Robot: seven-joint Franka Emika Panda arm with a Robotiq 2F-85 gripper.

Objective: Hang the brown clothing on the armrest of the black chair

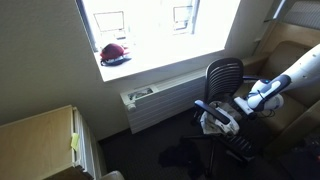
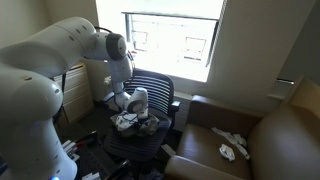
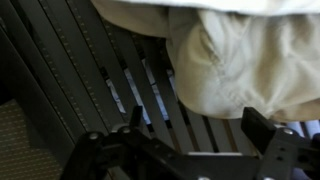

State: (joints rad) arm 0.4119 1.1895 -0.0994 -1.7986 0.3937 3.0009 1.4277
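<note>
Hand (image 3: 185, 150) hangs wide apart, tan clothing (image 3: 240, 60) lying just beyond it.

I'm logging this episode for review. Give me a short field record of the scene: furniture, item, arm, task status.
furniture: black chair, slatted back
item: clothing, pale tan, bunched on the chair's seat
arm: gripper, jaws open, empty, close to the clothing
status: clothing not yet hung

arm (image 1: 285, 82) in from frame right, gripper (image 1: 236, 106) low over black slatted chair (image 1: 224, 72), pale clothing (image 1: 213, 121) bunched on its seat; red cap (image 1: 114, 52) on windowsill (image 1: 150, 62), radiator (image 1: 165, 98) below
</note>
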